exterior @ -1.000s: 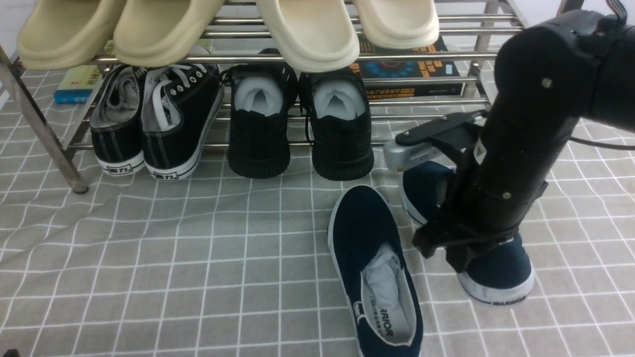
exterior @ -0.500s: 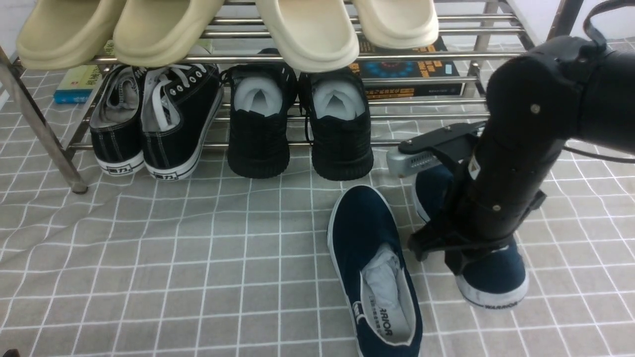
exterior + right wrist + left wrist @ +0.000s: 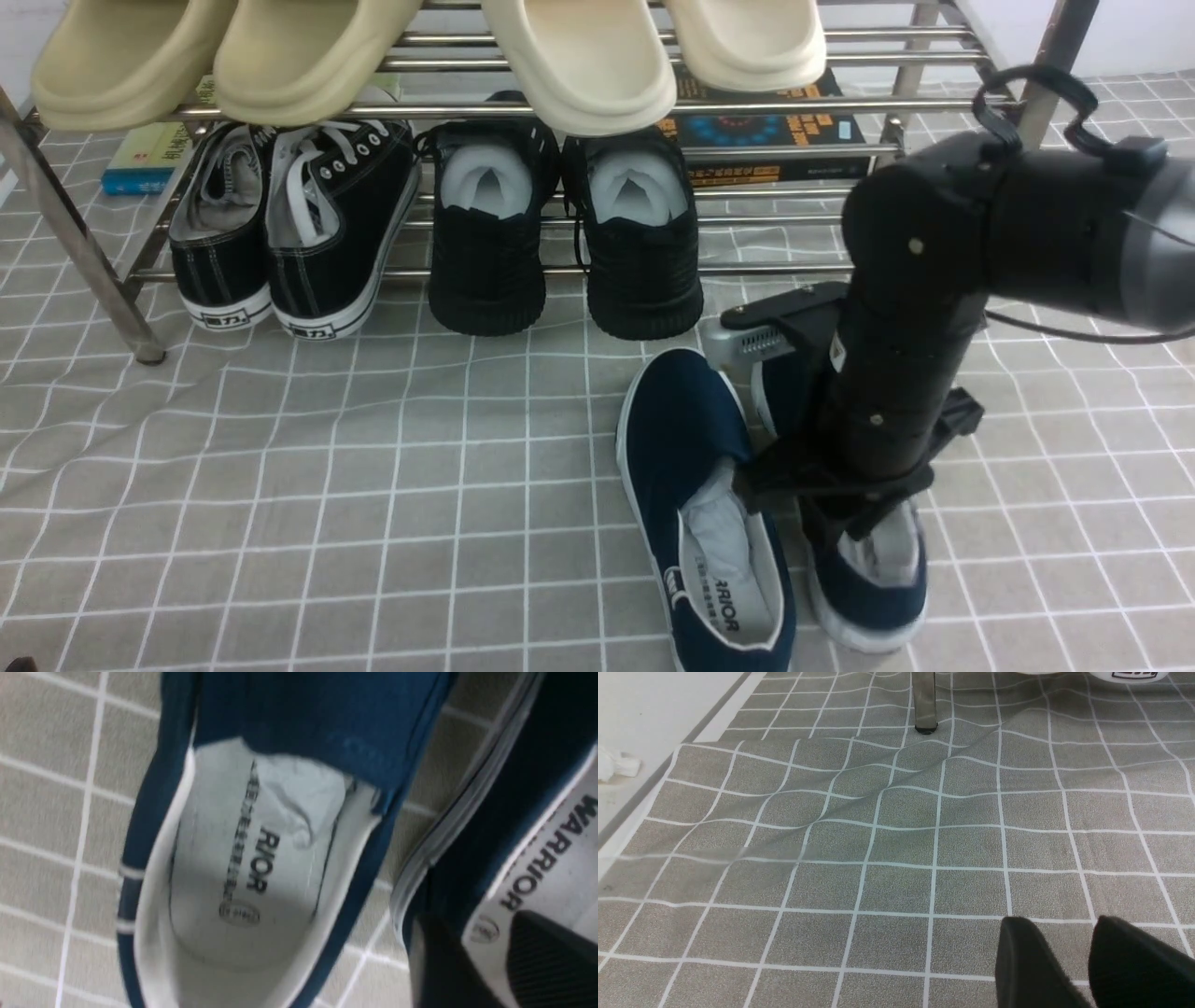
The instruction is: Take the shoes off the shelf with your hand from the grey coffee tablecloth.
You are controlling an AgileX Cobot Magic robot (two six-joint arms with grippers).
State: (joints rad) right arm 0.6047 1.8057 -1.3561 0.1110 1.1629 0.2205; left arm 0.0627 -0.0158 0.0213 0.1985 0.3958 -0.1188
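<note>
One navy slip-on shoe (image 3: 695, 485) lies on the grey grid tablecloth (image 3: 373, 485) in front of the steel shelf (image 3: 93, 271), its "WARRIOR" insole showing. It also shows in the right wrist view (image 3: 257, 858). The second navy shoe (image 3: 868, 583) sits just to its right, almost touching. My right gripper (image 3: 845, 518) is opening on this shoe's side wall (image 3: 537, 849), one finger outside and one on the insole (image 3: 476, 933). My left gripper (image 3: 1062, 933) is open and empty, low over bare cloth (image 3: 878, 849).
Black lace-up sneakers (image 3: 289, 233) and black knit sneakers (image 3: 560, 243) stand on the lower tier. Beige foam slippers (image 3: 579, 56) sit on the upper tier. Books (image 3: 775, 140) lie behind. A shelf leg (image 3: 924, 700) and the cloth's edge by white floor (image 3: 644, 728) show in the left wrist view.
My right arm has moved down with the second navy shoe. The shoe has come down close beside the first one, its opening now showing.
</note>
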